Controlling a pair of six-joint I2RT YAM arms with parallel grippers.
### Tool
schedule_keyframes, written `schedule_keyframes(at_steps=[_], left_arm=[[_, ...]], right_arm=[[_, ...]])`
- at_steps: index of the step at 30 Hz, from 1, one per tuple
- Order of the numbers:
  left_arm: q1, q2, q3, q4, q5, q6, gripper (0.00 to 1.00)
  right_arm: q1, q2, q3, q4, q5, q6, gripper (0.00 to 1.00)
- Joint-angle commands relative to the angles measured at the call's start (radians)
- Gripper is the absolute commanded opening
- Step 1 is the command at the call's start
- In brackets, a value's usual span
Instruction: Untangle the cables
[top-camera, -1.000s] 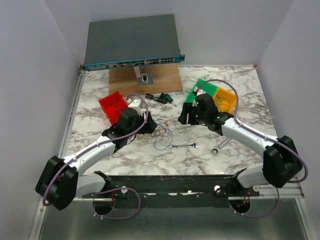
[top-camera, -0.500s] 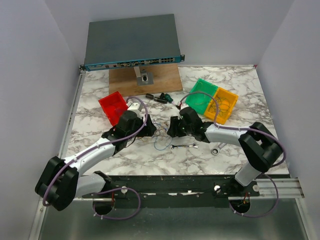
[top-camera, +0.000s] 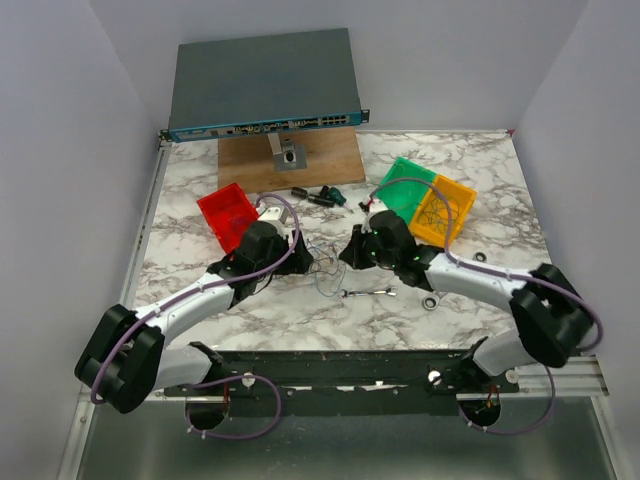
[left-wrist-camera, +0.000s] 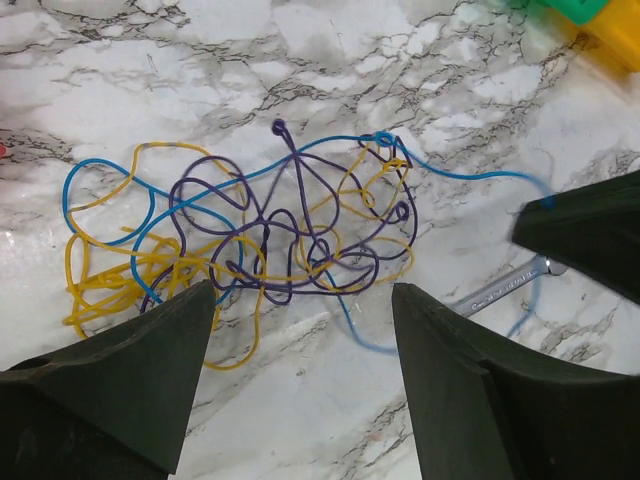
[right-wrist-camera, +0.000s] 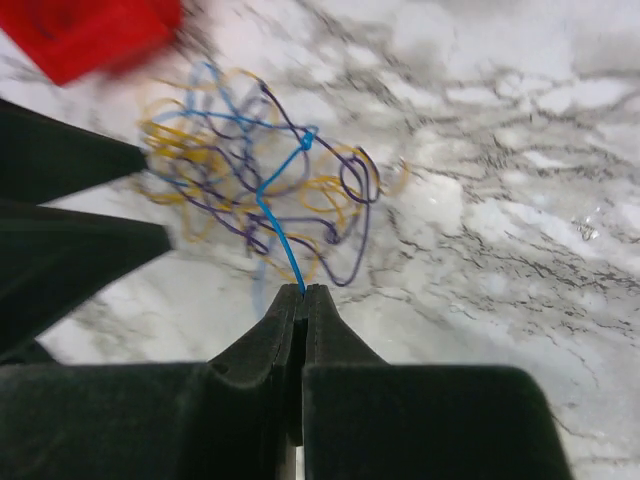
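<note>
The cables (left-wrist-camera: 270, 225) are a loose tangle of thin blue, yellow and purple wires lying on the marble table (top-camera: 480, 190), small in the top view between the two arms (top-camera: 322, 268). My left gripper (left-wrist-camera: 305, 300) stands open just short of the tangle, nothing between its fingers. My right gripper (right-wrist-camera: 304, 290) is shut on a blue cable (right-wrist-camera: 280, 215) that runs slack from its tips up into the bundle. The right gripper shows as a dark tip at the left wrist view's right edge (left-wrist-camera: 590, 235).
A red bin (top-camera: 226, 213) sits behind the left gripper; green (top-camera: 404, 185) and yellow (top-camera: 443, 213) bins sit behind the right arm. Two silver wrenches (top-camera: 368, 293) (top-camera: 432, 300) lie near the front. A network switch (top-camera: 262, 85) on a wooden board (top-camera: 290, 160) stands at the back.
The right gripper swung left to the tangle and shut on a blue cable. The left gripper stayed open beside the bundle, shifting only slightly.
</note>
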Motion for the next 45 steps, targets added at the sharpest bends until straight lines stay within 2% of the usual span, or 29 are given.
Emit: schedule_keyframes(at_steps=[1, 6, 10, 15, 18, 20, 25, 33, 35, 40, 45], left_arm=[[-0.008, -0.013, -0.003, 0.031, 0.006, 0.016, 0.73], [-0.009, -0.026, -0.01, 0.041, 0.01, 0.025, 0.73], [-0.008, -0.044, -0.027, 0.062, 0.016, 0.038, 0.73], [-0.011, -0.029, -0.017, 0.047, 0.003, 0.046, 0.73], [-0.01, -0.008, 0.007, 0.01, -0.02, 0.044, 0.69], [-0.011, 0.008, 0.017, 0.001, -0.019, 0.043, 0.68], [-0.005, 0.07, 0.052, -0.049, -0.026, 0.03, 0.68], [0.017, 0.225, 0.161, -0.198, -0.077, 0.004, 0.68], [0.027, 0.242, 0.167, -0.193, -0.045, 0.003, 0.61], [0.029, 0.25, 0.167, -0.171, 0.009, 0.012, 0.2], [0.031, 0.173, 0.115, -0.128, -0.004, -0.003, 0.15]], right_arm=[[0.006, -0.19, 0.033, -0.047, -0.038, 0.012, 0.01], [0.007, -0.32, 0.182, -0.232, -0.021, 0.0, 0.01], [0.008, -0.357, 0.341, -0.363, 0.023, -0.011, 0.01], [0.008, -0.384, 0.481, -0.428, 0.029, -0.017, 0.01], [0.007, -0.386, 0.568, -0.478, 0.047, -0.026, 0.01], [0.008, -0.393, 0.619, -0.522, 0.146, -0.03, 0.01], [0.006, -0.41, 0.765, -0.642, 0.53, -0.016, 0.01], [0.006, -0.388, 1.009, -0.744, 0.817, -0.087, 0.01], [0.006, -0.384, 1.033, -0.761, 0.845, -0.099, 0.01], [0.006, -0.392, 1.012, -0.779, 0.919, -0.112, 0.01], [0.006, -0.393, 0.983, -0.799, 1.002, -0.141, 0.01]])
